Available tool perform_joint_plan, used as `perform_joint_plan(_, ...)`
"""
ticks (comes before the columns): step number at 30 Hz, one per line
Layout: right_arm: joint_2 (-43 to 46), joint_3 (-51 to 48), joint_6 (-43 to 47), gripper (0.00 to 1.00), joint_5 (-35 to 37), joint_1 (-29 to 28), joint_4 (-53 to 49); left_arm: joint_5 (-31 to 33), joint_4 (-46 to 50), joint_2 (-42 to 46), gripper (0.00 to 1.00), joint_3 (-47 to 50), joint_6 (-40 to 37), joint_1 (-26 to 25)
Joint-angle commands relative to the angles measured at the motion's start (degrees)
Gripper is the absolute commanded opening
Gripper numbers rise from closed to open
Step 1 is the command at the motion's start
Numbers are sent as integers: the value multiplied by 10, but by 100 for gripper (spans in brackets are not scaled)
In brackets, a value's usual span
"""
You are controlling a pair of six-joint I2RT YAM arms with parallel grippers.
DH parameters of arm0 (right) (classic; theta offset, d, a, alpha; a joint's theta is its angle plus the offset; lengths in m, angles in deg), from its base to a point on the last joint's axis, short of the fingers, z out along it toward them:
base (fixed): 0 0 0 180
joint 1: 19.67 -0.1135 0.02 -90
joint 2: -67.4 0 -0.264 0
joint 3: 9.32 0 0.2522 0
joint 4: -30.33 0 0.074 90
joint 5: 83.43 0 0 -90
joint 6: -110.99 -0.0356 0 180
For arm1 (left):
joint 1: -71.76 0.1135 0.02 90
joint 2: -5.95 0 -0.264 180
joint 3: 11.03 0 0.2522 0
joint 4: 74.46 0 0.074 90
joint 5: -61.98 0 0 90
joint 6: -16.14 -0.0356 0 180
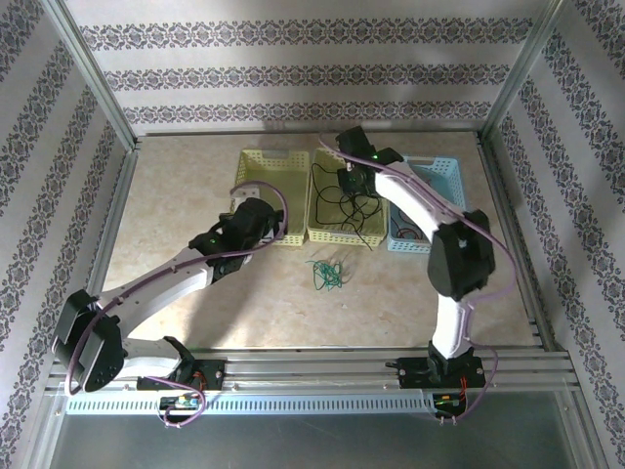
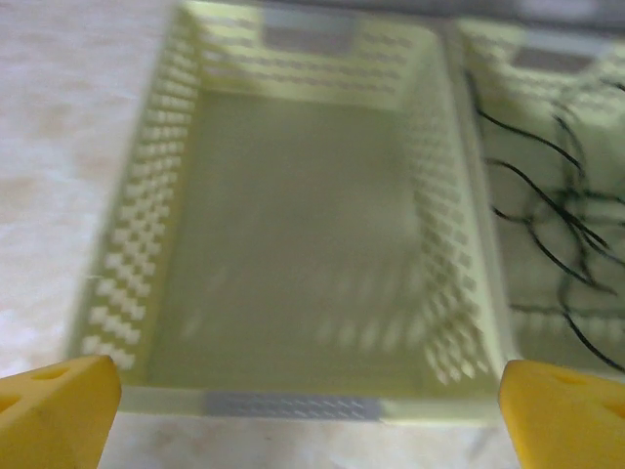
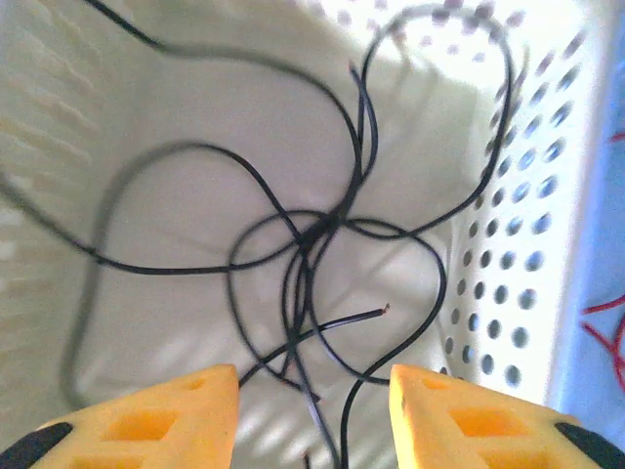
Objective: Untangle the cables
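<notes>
Patterned wallpaper walls a beige table [image 1: 176, 215]. From above, my left gripper [image 1: 242, 207] hovers well above the near edge of the left basket [image 1: 269, 174]. My right gripper [image 1: 347, 179] hangs over the middle basket [image 1: 314, 220], beside the blue basket [image 1: 444, 166]. A green cable [image 1: 327, 276] lies loose on the table.

Left wrist: fingers wide apart before that basket.

Right wrist: fingers apart, clamping nothing, above tangled black cables [image 3: 312, 234]. A red cable [image 3: 605, 327] lies in the blue one.

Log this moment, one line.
left gripper: open, at left basket | right gripper: open, over black cables | green cable: on table
</notes>
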State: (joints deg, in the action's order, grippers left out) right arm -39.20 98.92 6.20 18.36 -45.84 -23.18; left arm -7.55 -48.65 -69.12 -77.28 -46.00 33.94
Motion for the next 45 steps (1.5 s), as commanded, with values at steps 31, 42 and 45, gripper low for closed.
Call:
perform_joint_plan(31,112,-374,-25,18,-281,-118,78,-202,-114,-162,81,37,-110,-66)
perform_joint_plan(42,169,-413,-16,0,-267,-97,69,-258,-118,-230,64,-8,-139,-65)
perform_joint_plan(45,179,-420,-20,0,-267,-82,70,-264,-116,-227,55,3,-143,-65)
